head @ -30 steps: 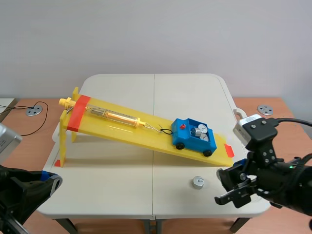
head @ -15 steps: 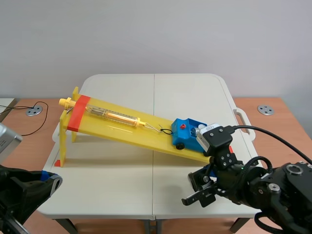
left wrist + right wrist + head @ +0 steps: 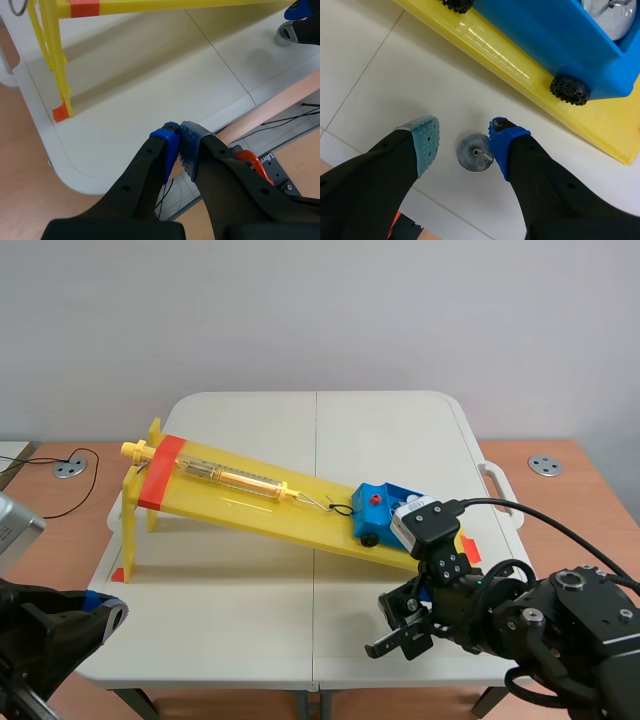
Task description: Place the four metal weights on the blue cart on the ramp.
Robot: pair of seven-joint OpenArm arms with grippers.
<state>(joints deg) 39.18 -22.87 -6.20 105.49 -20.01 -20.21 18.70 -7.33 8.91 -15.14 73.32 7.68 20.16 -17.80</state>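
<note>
The right gripper (image 3: 462,145) hangs low over the near right part of the white table (image 3: 250,590), just on the near side of the yellow ramp (image 3: 250,502). Its fingers are partly open, with nothing gripped. Between them one metal weight (image 3: 475,152) lies flat on the tabletop, a small silvery disc with a stem at its centre. The blue-padded finger (image 3: 502,140) sits right at the disc's rim, and whether it touches cannot be told. The grey-green pad (image 3: 426,142) stands apart from the disc on its other side. In the scene view this weight is hidden behind the right arm.

The blue cart (image 3: 378,508) rests on the ramp's lower right end, its right half covered by the right arm's wrist camera. From the right wrist view the cart stands just beyond the gripper, its black wheel (image 3: 570,90) on the yellow surface, and a silvery weight (image 3: 607,17) shows inside its open bed. How many lie in there cannot be told. The ramp climbs toward the far left, where its raised end stands on yellow legs (image 3: 57,65). A clear tube with an orange core (image 3: 225,476) lies along its upper half, joined to the cart's front by a thin wire.

The left gripper (image 3: 179,145) is at the near left, off the table's near edge and well apart from the ramp. Its blue pad and grey pad are pressed together with nothing between them.
</note>
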